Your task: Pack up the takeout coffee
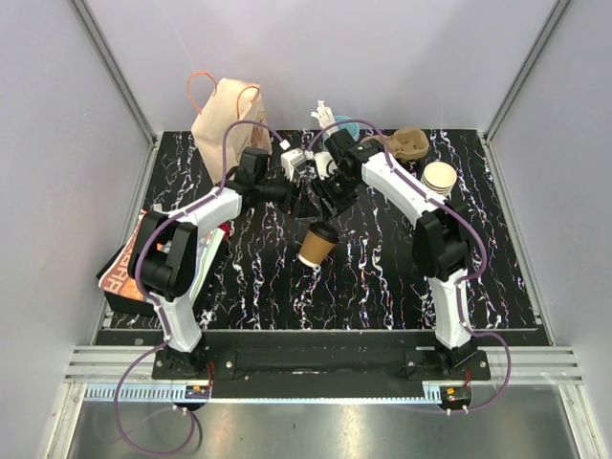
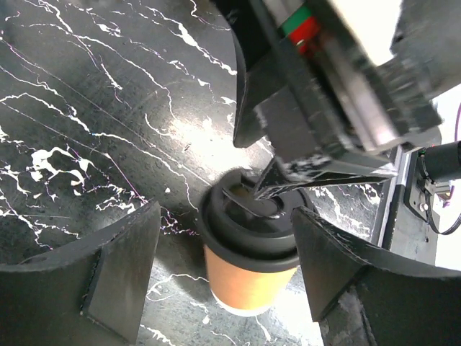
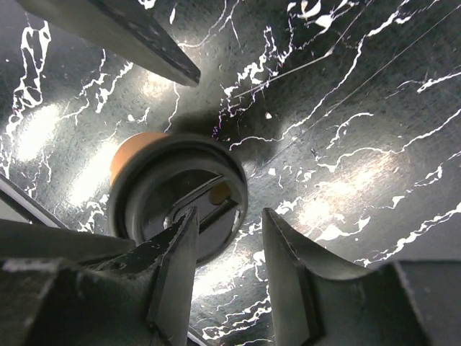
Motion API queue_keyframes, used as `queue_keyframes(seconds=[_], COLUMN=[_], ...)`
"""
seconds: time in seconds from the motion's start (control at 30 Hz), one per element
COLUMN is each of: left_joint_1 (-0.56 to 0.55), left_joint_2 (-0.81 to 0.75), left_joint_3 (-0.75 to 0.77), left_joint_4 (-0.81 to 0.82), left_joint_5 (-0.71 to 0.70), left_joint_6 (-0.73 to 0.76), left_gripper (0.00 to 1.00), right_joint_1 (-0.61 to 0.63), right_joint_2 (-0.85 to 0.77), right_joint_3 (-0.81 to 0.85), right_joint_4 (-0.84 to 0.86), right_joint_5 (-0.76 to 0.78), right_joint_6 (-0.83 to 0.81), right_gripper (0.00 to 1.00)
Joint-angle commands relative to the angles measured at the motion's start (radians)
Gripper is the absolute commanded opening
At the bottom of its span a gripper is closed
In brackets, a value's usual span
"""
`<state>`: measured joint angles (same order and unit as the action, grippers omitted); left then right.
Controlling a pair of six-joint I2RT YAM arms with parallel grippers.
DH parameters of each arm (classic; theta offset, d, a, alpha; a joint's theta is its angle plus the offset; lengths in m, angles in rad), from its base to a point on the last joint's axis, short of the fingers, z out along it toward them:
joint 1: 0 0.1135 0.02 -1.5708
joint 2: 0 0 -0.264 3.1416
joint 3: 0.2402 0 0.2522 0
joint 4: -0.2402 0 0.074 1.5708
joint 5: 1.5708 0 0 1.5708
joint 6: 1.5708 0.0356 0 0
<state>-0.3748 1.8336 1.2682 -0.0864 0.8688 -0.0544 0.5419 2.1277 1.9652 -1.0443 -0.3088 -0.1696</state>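
Top external view: the takeout coffee [image 1: 315, 251] lies on its side near the middle of the dark, white-veined surface [image 1: 249, 287], its black lid [image 1: 324, 232] in place. From the cup, a tan paper bag [image 1: 225, 115] with orange handles stands at about 11 o'clock by the back wall. A light-blue cup [image 1: 341, 131] of white sticks is at 12 o'clock, and a stack of tan cups [image 1: 440, 179] is at 2 o'clock. Both arms reach inward, and their tips meet just past the coffee at 12 o'clock.

Left wrist view: the left pincer [image 2: 225, 223] is spread wide and has hold of nothing. Its two fingers [image 2: 122, 274] sit either side of the cup without touching it.

Right wrist view: the right pincer [image 3: 230, 220] looks down on the lid with its fingers a narrow gap apart. One finger overlaps the lid's edge at 5 o'clock, and nothing is clamped between them. In the left wrist view, the right pincer's tip sits right at the lid's top, though contact cannot be made out.
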Motion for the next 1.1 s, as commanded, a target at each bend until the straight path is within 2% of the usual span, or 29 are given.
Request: queue_keyframes(seconds=[0.0,0.23,0.4,0.53,0.67,0.8,0.97,1.07], left_joint_1=[0.001,0.001,-0.001,-0.024,-0.079,-0.127,-0.176,-0.196], left_joint_2=[0.001,-0.045,-0.103,-0.123,-0.145,-0.129,-0.102,-0.093], left_joint_3=[0.028,-0.018,-0.081,-0.121,-0.168,-0.147,-0.089,-0.066], left_joint_4=[0.017,0.008,-0.035,-0.104,-0.118,-0.125,-0.180,-0.197], left_joint_5=[0.015,0.016,0.006,-0.027,-0.060,-0.062,-0.039,-0.039], left_joint_6=[-0.004,0.025,0.117,0.204,0.232,0.228,0.225,0.222], left_gripper=[0.77,0.77,0.77,0.77,0.77,0.77,0.77,0.78], right_joint_1=[-0.003,-0.003,-0.010,-0.071,-0.140,-0.135,-0.128,-0.088], right_joint_2=[-0.057,-0.075,-0.136,-0.228,-0.343,-0.492,-0.519,-0.519], right_joint_3=[-0.006,-0.002,-0.046,-0.178,-0.327,-0.529,-0.646,-0.716], right_joint_4=[0.041,0.043,0.046,0.055,0.066,0.136,0.174,0.228], right_joint_5=[0.005,-0.009,0.025,-0.027,-0.102,-0.133,-0.190,-0.165], right_joint_6=[0.019,0.033,-0.011,-0.062,-0.131,-0.145,-0.134,-0.116], right_gripper=[0.47,0.47,0.46,0.46,0.53,0.62,0.64,0.64])
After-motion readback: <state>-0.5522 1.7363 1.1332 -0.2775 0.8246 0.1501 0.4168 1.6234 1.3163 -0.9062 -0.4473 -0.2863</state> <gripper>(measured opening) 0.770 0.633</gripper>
